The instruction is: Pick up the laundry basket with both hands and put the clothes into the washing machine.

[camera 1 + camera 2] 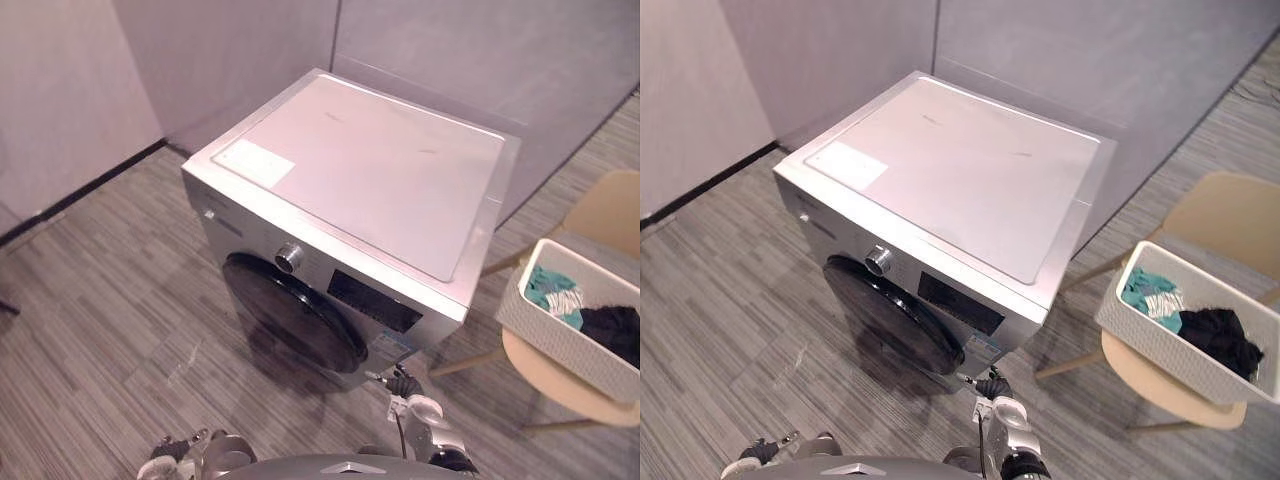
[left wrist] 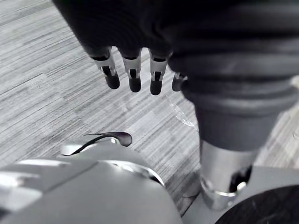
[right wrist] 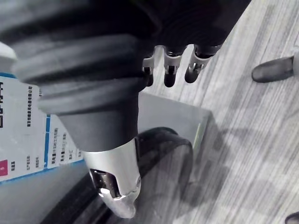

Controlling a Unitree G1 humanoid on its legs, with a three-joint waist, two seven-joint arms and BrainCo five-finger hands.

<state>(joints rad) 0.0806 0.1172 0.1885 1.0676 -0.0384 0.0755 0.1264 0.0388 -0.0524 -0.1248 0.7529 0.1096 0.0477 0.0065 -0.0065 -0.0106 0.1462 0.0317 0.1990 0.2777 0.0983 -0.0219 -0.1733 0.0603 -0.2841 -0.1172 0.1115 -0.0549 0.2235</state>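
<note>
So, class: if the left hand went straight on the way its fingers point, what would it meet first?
The left hand would probably meet the grey floor first; depth is unclear.

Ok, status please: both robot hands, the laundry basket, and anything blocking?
Open and empty: left robot hand, right robot hand. On chair at right, untouched: laundry basket with clothes. In the way: washing machine door looks shut.

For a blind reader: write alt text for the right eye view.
A silver front-loading washing machine, its dark round door shut, stands on a grey floor. To its right, a white laundry basket of teal and black clothes sits on a tan chair.
</note>
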